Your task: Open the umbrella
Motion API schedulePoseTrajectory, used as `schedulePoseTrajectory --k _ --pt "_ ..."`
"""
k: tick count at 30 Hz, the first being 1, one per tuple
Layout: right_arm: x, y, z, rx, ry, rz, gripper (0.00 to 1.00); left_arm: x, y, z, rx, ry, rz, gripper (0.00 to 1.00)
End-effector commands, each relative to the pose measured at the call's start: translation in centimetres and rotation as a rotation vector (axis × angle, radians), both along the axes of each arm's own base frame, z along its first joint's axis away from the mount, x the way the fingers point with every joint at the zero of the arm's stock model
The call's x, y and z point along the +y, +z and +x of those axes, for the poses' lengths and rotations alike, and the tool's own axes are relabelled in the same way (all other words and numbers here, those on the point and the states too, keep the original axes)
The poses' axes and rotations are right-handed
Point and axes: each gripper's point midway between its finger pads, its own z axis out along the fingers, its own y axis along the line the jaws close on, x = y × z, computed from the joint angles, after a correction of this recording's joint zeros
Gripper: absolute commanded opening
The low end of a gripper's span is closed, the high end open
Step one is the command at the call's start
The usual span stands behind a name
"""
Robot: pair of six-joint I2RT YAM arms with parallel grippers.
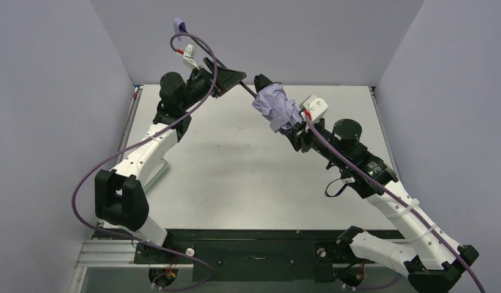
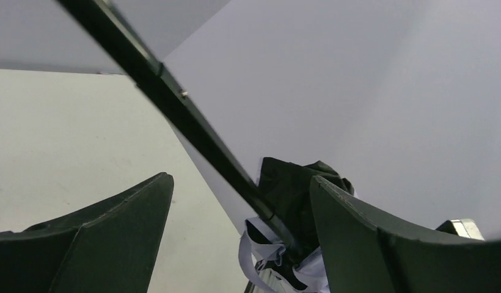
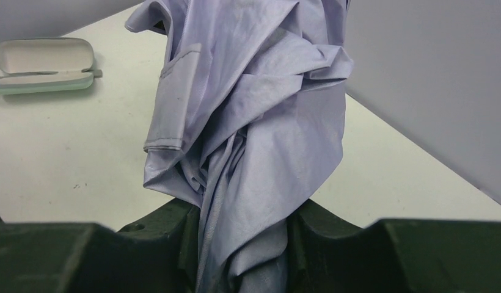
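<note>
The umbrella is held in the air over the back of the table. Its crumpled lavender canopy [image 1: 275, 107] is bunched and folded, and it fills the right wrist view [image 3: 254, 122]. My right gripper [image 1: 295, 129] is shut on the lower canopy fabric [image 3: 245, 210]. The thin black shaft [image 1: 247, 90] runs up left from the canopy. It passes between the fingers of my left gripper [image 1: 234, 78], which is open [image 2: 240, 178] around the shaft [image 2: 193, 122]. A small lavender piece [image 1: 179, 25], apparently the handle, shows behind the left wrist. The black lining [image 2: 297, 189] shows in the left wrist view.
A pale-green oblong case [image 3: 43, 64] lies open on the table, seen far left in the right wrist view and partly, behind the left arm, in the top external view. Grey walls [image 1: 52, 91] enclose the white table [image 1: 236, 177] on three sides. Purple cables [image 1: 101, 171] loop off both arms.
</note>
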Motion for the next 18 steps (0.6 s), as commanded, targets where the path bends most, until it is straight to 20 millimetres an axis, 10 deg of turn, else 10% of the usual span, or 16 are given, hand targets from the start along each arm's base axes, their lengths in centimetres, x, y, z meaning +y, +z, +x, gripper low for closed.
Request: schedulePoseTrajectory --k 1,5,10,13,15,18 --pt "-0.4 5.1 0.3 -0.18 -0.026 0.088 0.0 0.1 3.9 0.3 -0.094 0.014 -0.09 0.72" --pt "0.1 4.6 0.2 -0.155 -0.006 0.099 0.0 0.0 4.8 0.2 -0.131 0.009 -0.105 0.39" --pt "0.6 4.2 0.0 -0.131 0.015 0.12 0.0 -0.1 6.1 0.1 -0.177 0.001 -0.119 0.32" --pt "0.8 4.0 0.0 -0.12 0.022 0.125 0.0 -0.3 6.7 -0.2 -0.215 -0.006 -0.111 0.01" --pt "0.8 3.8 -0.2 -0.109 0.03 0.122 0.0 -0.2 7.3 -0.5 -0.266 -0.007 -0.098 0.0" --pt "0.8 3.1 -0.4 -0.082 0.043 0.116 0.25 0.1 8.2 -0.9 -0.33 0.006 -0.077 0.0"
